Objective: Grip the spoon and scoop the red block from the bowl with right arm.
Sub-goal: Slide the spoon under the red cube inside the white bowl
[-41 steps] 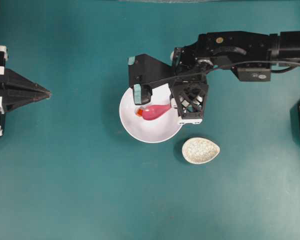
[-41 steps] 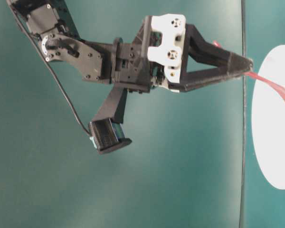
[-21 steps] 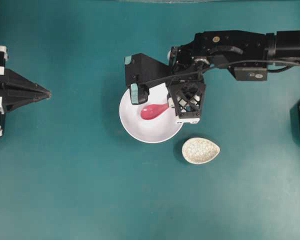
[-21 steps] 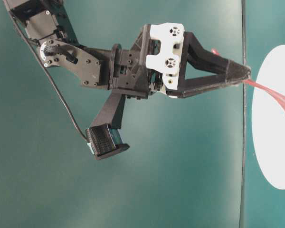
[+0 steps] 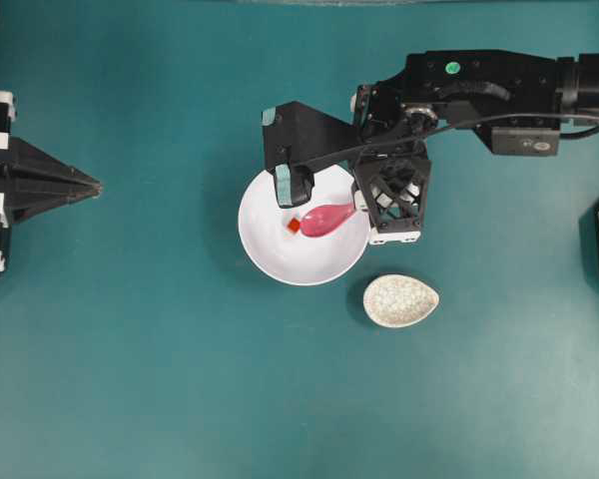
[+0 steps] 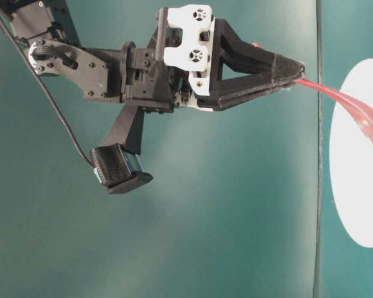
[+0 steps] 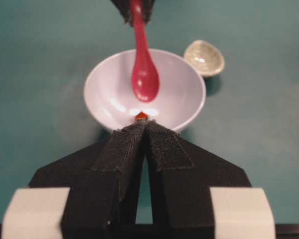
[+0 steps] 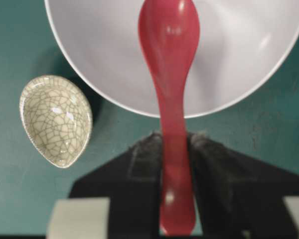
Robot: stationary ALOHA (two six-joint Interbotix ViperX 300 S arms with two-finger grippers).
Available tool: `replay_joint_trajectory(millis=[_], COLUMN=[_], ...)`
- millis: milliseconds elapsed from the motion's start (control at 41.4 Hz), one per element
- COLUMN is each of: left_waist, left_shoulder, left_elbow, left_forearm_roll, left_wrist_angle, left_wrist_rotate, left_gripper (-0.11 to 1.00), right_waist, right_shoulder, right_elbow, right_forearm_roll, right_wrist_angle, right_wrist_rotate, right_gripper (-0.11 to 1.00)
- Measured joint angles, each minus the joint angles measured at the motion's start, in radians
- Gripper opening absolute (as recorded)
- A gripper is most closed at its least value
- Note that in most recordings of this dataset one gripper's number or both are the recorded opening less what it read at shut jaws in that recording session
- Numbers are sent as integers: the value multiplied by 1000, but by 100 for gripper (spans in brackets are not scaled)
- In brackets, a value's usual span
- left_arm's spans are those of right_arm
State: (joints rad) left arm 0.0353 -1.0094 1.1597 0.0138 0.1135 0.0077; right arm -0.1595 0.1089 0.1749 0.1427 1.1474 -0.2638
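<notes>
at the far left of the overhead view the left gripper (image 5: 92, 186) is held high over the teal table (image 5: 160, 379), its jaws pressed together, well apart from the dishes. near the middle sits the white bowl (image 5: 280, 261). the red block (image 5: 294, 227) lies inside it, left of centre, just beside the tip of the spoon (image 5: 326, 220); whether the two touch is hard to tell from above. the spoon's scoop hangs over the bowl's inside, handle rising to the right into the right gripper (image 5: 361, 207), whose jaws pinch the handle from both sides. a small speckled dish (image 5: 400, 300) sits on the table just right of the bowl, below the right arm (image 5: 479, 90).
</notes>
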Motion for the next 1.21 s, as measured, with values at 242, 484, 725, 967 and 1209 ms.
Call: replay_joint_trajectory(millis=[242,484,725,967,1209], left_waist=[0,0,0,0,0], left_shoulder=[0,0,0,0,0], left_elbow=[0,0,0,0,0], left_forearm_roll=[0,0,0,2,2], left_wrist_angle=[2,2,2,2,2], left_wrist_rotate=[0,-2,0,0,0], left_gripper=[3,3,3,3,3], right_waist=[-2,0,0,0,-2], right_shoulder=[35,60,77,81,81], right_elbow=[2,2,2,2,-9], right_forearm_roll=[0,0,0,0,0], right_wrist_angle=[0,-35,-84,-132,-144], right_wrist_rotate=[-5,-5,-3,-2,11], right_gripper=[24,24,24,24,24])
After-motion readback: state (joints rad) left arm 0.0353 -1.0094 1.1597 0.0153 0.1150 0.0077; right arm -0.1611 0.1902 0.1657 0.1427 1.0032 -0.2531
